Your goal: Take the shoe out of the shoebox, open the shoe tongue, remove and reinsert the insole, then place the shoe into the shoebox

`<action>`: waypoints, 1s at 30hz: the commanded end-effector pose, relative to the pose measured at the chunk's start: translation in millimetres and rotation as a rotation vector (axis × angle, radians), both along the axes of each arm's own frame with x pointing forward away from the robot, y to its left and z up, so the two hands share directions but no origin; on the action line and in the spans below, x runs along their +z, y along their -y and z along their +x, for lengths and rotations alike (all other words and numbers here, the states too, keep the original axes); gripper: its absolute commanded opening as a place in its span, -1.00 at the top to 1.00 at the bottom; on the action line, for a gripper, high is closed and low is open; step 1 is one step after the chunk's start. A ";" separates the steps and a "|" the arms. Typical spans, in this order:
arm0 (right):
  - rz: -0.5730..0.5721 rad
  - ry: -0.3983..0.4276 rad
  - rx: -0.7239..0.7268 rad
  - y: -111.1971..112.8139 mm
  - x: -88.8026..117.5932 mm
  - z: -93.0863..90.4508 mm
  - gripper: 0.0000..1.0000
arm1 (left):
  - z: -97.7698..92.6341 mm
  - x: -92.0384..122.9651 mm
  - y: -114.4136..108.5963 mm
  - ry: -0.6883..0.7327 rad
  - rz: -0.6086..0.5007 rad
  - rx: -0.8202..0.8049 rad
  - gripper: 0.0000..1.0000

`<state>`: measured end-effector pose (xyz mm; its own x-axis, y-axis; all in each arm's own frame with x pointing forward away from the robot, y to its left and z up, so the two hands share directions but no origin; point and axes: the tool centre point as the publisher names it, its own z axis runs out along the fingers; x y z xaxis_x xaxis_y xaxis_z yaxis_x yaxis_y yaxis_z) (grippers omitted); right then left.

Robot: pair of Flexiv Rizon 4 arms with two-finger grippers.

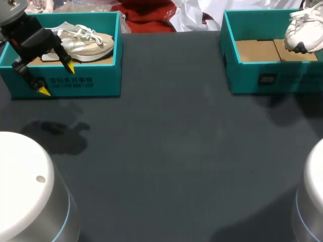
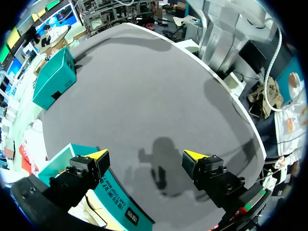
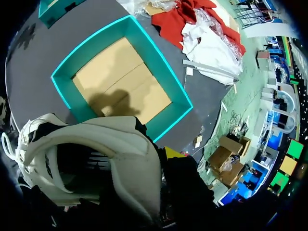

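A teal cardboard shoebox [image 1: 101,83] is sitting at the far left of the dark cloth-covered desk [image 1: 171,151], and a beige lace-up sneaker [image 1: 88,43] is lying inside it, toe pointing right. The left tool [image 1: 56,79] is hanging at that box's front wall, 1 finger over the rim, the other out over the desk. A 2nd teal cardboard shoebox [image 1: 247,75] is sitting at the far right, well apart from the 1st. A white mesh sneaker [image 1: 305,30] is hanging above its right part, gripped in the right tool [image 3: 161,161].
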<state>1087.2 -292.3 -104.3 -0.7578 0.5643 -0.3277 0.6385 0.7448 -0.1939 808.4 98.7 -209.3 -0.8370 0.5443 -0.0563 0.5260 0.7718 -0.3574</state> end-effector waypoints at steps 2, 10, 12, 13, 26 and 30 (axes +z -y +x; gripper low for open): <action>0.025 -0.038 -0.118 -2.1 5.0 12.7 1.00 | 0.7 -0.3 0.0 -0.001 0.002 -0.001 -1.00; 0.042 0.035 -0.379 12.1 2.8 6.3 1.00 | 0.7 -0.3 0.0 -0.001 0.002 -0.001 -1.00; 0.053 0.068 -0.461 17.0 1.3 2.0 1.00 | 0.7 -0.3 0.0 -0.001 0.002 -0.001 -1.00; 0.058 0.080 -0.497 19.0 0.5 0.4 1.00 | 0.7 -0.3 0.0 -0.001 0.002 -0.001 -1.00; 0.089 0.151 -0.776 30.1 -12.3 -12.6 1.00 | 0.7 -0.3 0.0 -0.001 0.002 -0.001 -1.00; 0.089 0.151 -0.776 30.1 -12.3 -12.6 1.00 | 0.7 -0.3 0.0 -0.001 0.002 -0.001 -1.00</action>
<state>1073.9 -322.3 -119.0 -0.0846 0.9417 -0.3258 0.9964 0.0824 -0.0207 808.4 98.7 -209.3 -0.8369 0.5444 -0.0563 0.5260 0.7717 -0.3574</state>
